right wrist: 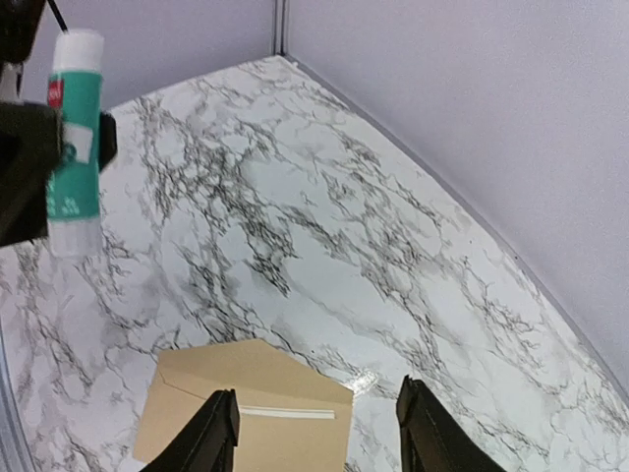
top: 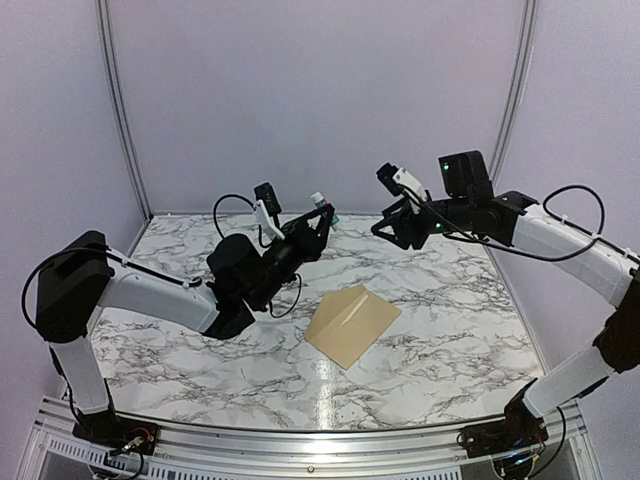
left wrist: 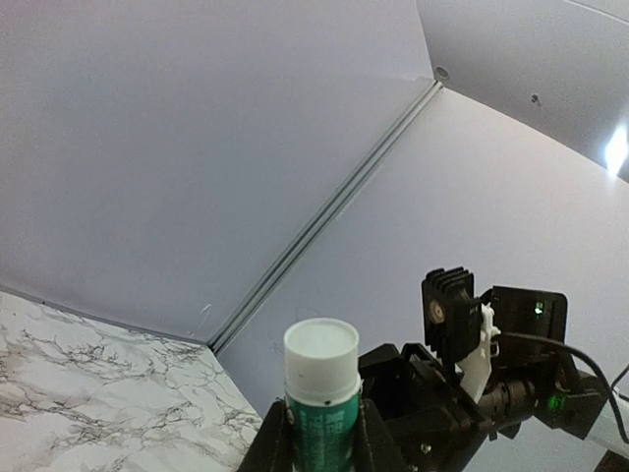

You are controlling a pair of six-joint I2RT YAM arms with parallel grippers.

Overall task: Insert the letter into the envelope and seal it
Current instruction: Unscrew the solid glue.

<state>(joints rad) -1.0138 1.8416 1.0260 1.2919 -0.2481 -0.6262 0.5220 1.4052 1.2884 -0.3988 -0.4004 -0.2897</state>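
The envelope (top: pixel 352 325) lies flat on the marble desk (top: pixel 200 350), between the two arms and nearer the front edge. Its triangular flap is folded out, and a thin pale strip (right wrist: pixel 290 412) shows along the fold; I cannot tell whether that is the letter. The left end effector (top: pixel 318 215) is raised off the desk and clamped on a green glue stick (left wrist: pixel 321 403), white cap up. The right end effector (right wrist: pixel 319 438) hangs above the envelope, its fingers (right wrist: pixel 211 433) apart and holding nothing.
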